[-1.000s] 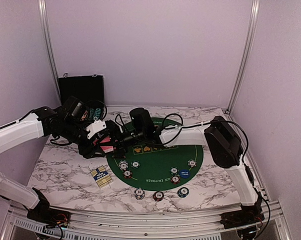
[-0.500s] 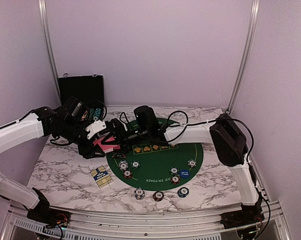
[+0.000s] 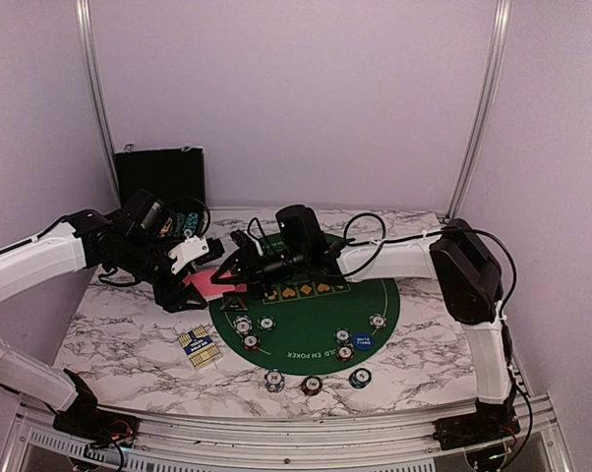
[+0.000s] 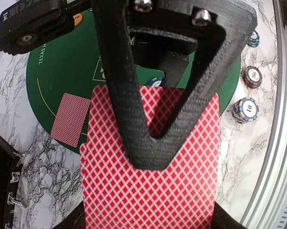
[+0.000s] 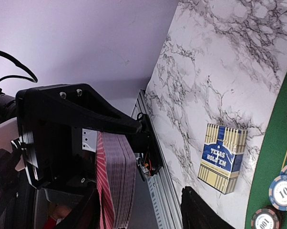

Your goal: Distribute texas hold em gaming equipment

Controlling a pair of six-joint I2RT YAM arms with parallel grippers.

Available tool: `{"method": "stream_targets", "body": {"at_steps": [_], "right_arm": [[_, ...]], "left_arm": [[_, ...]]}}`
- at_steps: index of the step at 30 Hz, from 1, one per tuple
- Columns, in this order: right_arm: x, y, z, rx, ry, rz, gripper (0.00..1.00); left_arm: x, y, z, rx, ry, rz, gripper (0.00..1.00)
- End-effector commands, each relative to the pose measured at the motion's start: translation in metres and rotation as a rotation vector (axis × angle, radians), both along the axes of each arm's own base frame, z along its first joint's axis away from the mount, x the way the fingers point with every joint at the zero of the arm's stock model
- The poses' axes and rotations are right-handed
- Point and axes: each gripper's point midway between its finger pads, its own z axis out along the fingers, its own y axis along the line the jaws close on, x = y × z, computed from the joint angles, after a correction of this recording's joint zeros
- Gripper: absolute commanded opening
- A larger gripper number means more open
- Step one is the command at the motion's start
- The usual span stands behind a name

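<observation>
**Q:** What does the left hand [image 3: 198, 267] grasp?
**A:** It is clenched on a deck of red-backed cards [image 4: 148, 195] with a diamond-lattice print, held above the marble-veined counter [image 3: 119, 334] beside the round green felt mat [image 3: 306, 320].
**Q:** And the right hand [image 3: 234, 271]?
**A:** Its fingers stand apart beside the deck's edge, clamping nothing. Round edge-striped chips [image 3: 274, 380] lie on the felt and on the counter.

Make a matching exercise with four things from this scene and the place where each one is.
Things:
1. card deck
2. single card
3. card box
4. black case

Places:
A. on the bare marble table
B. face down on the green mat
C. at the back left, by the wall
D. held in the left claw

Pairs: 1-D, 2-B, 3-A, 4-C
</observation>
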Motion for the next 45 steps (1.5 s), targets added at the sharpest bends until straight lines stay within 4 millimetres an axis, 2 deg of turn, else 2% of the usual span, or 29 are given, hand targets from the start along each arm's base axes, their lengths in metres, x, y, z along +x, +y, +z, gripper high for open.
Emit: {"method": "stream_targets", "body": {"at_steps": [1, 4, 8, 17, 27, 38, 45], "right_arm": [[0.008, -0.013, 0.033, 0.045, -0.050, -0.031, 0.55], [0.007, -0.017, 0.038, 0.052, -0.050, -0.035, 0.50], [0.004, -0.020, 0.048, 0.079, -0.049, -0.033, 0.48], [0.000, -0.019, 0.044, 0.076, -0.030, -0.018, 0.34], [-0.002, -0.018, 0.050, 0.091, -0.028, 0.007, 0.20], [0.014, -0.033, 0.057, 0.111, -0.017, -0.013, 0.01], [0.047, -0.065, 0.064, 0.101, -0.044, -0.084, 0.00]], "left_arm": [[0.000, -0.002, 0.013, -0.030, -0.027, -0.007, 0.11], [0.000, -0.002, 0.013, -0.028, -0.027, -0.005, 0.11], [0.000, -0.001, 0.012, -0.026, -0.027, -0.006, 0.11], [0.000, -0.001, 0.012, -0.025, -0.027, -0.005, 0.11], [0.001, -0.001, 0.012, -0.021, -0.027, -0.003, 0.10], [0.003, 0.000, 0.010, -0.009, -0.033, -0.002, 0.10], [0.003, 0.002, 0.010, -0.002, -0.036, 0.000, 0.10]]}}
